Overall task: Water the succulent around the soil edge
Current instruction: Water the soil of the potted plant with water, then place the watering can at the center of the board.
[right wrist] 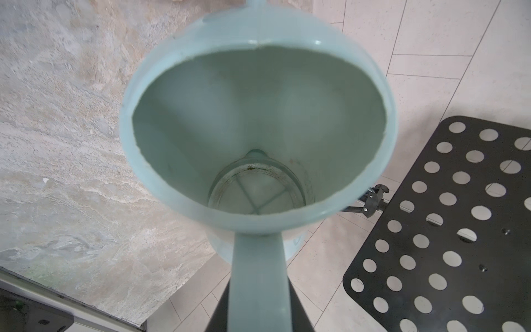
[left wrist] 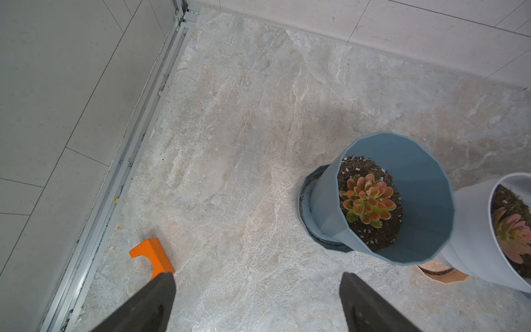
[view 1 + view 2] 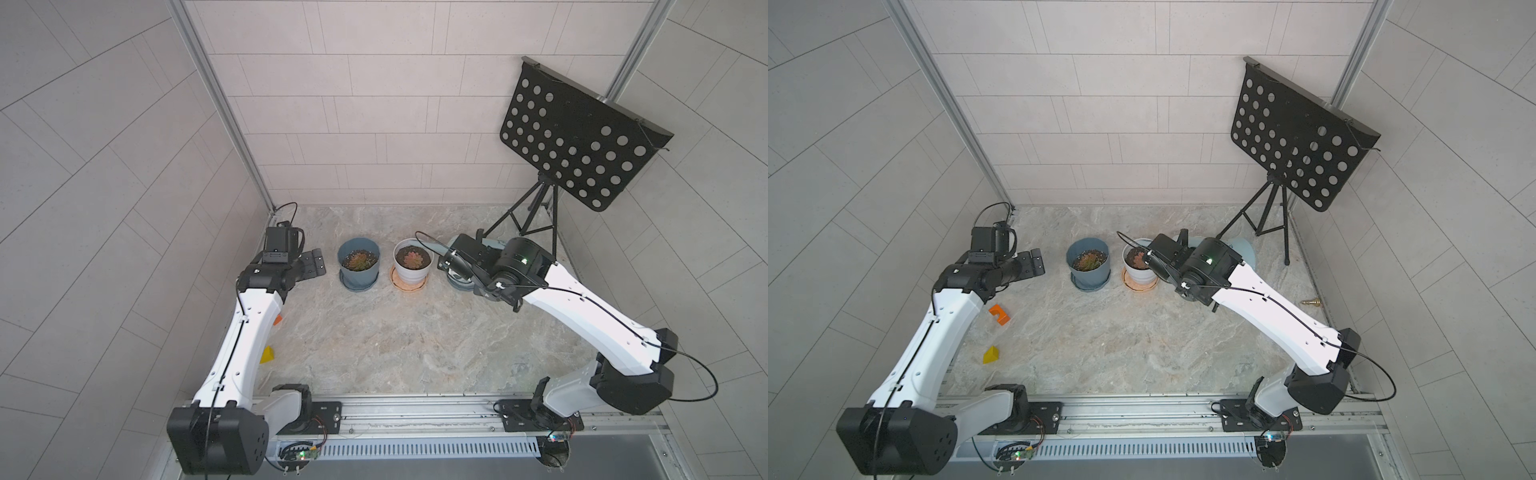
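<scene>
Right pincer [image 1: 258, 301] is clenched on the can's handle [image 1: 258, 267], one finger on each side of the flat strap. Gripping there, behind the body, leaves the pouring end free and lets a wrist roll do the tipping. Can [image 1: 172, 49] is under the right wrist, just beside the white pot [image 3: 411, 277], on the side away from the blue pot [image 3: 360, 279]. In both top views the arm hides most of it, so I cannot tell whether its base is off the table [image 3: 395, 345]. The right wrist view looks down its open top; water level not readable. Three candidates for watering: pink succulent [image 3: 412, 259] in the white pot, orange succulent [image 3: 357, 262] in the blue pot, and one in a pale pot mostly hidden under the right arm. The pots stand side by side, apart. Judgement: the pink one is nearest the spout, so the pour likely goes there; nothing is over its soil [image 2: 500, 201] yet. Right arm reaches from its base diagonally toward the pots, wrist bent down over the can. Left arm runs along the table's left side. Left pincer [image 3: 312, 268] is released, jaws wide and empty, beside the blue pot and clear of it, out of the pouring path, I judge. Orange block [image 3: 999, 313] and yellow block [image 3: 991, 355] lie by the left arm; the stand [image 3: 582, 137] is behind the right. Risk: wetting the leaves instead of the soil edge.
</scene>
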`<state>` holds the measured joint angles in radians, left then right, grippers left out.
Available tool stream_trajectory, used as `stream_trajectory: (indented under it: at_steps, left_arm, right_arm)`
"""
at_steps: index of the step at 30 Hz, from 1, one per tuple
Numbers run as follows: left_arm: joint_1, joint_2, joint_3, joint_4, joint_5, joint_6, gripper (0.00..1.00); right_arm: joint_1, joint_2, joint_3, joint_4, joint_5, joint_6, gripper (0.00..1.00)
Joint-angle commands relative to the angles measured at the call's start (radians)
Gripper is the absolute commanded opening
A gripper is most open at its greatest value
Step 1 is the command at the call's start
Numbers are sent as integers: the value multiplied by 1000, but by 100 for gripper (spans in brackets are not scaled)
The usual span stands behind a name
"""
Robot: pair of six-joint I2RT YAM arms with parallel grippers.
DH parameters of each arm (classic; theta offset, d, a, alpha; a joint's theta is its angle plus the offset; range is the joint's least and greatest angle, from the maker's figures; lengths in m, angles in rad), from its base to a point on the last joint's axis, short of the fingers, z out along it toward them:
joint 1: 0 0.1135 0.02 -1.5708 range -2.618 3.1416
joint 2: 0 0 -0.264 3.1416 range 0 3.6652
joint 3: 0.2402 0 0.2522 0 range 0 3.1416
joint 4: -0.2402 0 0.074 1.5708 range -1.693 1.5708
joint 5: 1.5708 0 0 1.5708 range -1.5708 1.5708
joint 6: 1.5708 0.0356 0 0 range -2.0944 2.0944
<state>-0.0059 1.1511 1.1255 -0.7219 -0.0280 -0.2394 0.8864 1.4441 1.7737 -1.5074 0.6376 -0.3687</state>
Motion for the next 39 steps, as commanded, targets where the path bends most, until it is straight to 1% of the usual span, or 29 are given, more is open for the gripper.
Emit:
stream_trajectory:
  at_steps: [1,4,7,12,13,15,17,20,21,23,24,25,27,29,30,33,36,39]
  left_arm:
    - [7,-8,3,12,-10,-11,97]
    - [8,-18,-3,21,-12,-15,97]
    - [9,-31,-14,38,-15,-21,97]
    - [8,-64,-35,70,-39,-31,97]
    - [8,-70,-38,74,-50,-31,97]
    - [7,-85,-46,82,-74,-35,97]
    - [6,-99,-55,86,-93,-39,97]
    - [6,-118,-62,87,-116,-46,97]
    - [6,-123,-64,85,-120,-47,97]
    - [4,-138,-70,83,-123,-53,97]
    - [5,-147,-73,82,-124,-57,97]
    - [5,-152,-74,78,-125,-62,97]
    - [4,-166,-73,66,-134,-63,97]
    - [4,-175,-72,57,-147,-62,97]
    - [1,-179,-72,53,-152,-61,97]
    - [2,-182,-73,50,-157,-67,97]
    - [1,-182,-76,47,-162,-70,97]
    - [0,-185,-78,45,-170,-70,97]
  right_arm:
    - [0,-110,9,27,15,78,0]
    - [1,-189,-6,73,-21,163,0]
    - [0,-312,-52,180,-95,259,0]
    - [3,-548,-256,455,-288,464,0]
    - [7,-579,-302,502,-312,521,0]
    - [33,-617,-376,558,-307,652,0]
    - [91,-642,-446,607,-249,765,0]
    - [242,-683,-575,706,-73,917,0]
    - [296,-688,-611,724,9,987,0]
    - [376,-680,-669,767,107,1097,0]
    - [424,-664,-688,771,156,1164,0]
    - [470,-640,-698,772,210,1204,0]
    - [600,-568,-687,699,388,1331,0]
    - [707,-500,-664,627,521,1444,0]
    - [740,-463,-649,579,557,1519,0]
    - [771,-366,-621,460,574,1733,0]
    - [788,-269,-588,367,563,1896,0]
    - [788,-185,-549,261,527,2016,0]
